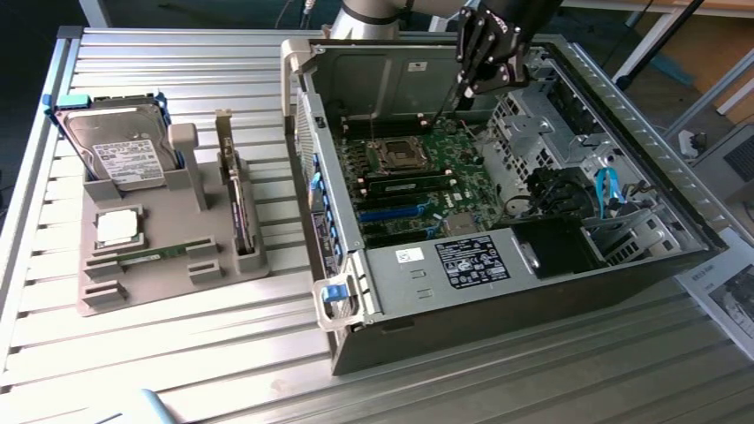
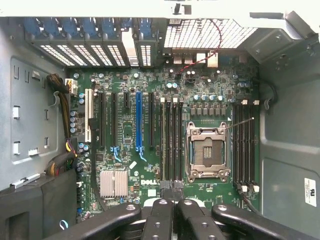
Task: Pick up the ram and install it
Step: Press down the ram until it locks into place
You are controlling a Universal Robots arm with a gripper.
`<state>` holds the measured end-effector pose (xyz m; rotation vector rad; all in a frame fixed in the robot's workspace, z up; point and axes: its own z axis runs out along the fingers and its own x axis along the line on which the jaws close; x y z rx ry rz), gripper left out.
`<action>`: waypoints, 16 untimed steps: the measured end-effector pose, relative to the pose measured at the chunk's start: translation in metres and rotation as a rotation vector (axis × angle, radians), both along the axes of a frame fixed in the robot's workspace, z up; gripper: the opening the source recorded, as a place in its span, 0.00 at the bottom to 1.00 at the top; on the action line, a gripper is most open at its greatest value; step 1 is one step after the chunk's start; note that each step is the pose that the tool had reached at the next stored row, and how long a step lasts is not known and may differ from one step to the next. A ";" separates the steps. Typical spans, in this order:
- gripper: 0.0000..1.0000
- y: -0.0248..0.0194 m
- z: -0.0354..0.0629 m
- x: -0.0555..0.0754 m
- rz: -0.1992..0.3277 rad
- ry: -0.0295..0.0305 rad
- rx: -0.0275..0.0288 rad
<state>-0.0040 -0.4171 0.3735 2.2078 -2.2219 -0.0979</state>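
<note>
On the grey holder (image 1: 151, 281), at the exterior view's left, ram (image 1: 159, 253) stands on its long edge in its slot. My claw (image 1: 486, 87) hangs well apart over the motherboard (image 1: 436, 168), pinched shut, empty. Risk: if I come down shut, I'd likely knock the stick, not straddle it.

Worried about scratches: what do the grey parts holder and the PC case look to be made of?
Parts holder: likely plastic, matte grey; blocky shapes, dull with no shine. PC case: sheet metal, it seems, bare pale grey; thin folded edges and punched holes.
</note>
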 end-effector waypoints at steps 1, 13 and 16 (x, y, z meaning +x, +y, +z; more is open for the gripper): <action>0.10 0.0000 0.0000 0.002 0.000 0.0000 0.0000; 0.10 0.0000 0.0000 0.034 0.000 0.0000 -0.0001; 0.10 0.0001 0.0000 0.041 0.000 0.0000 -0.0001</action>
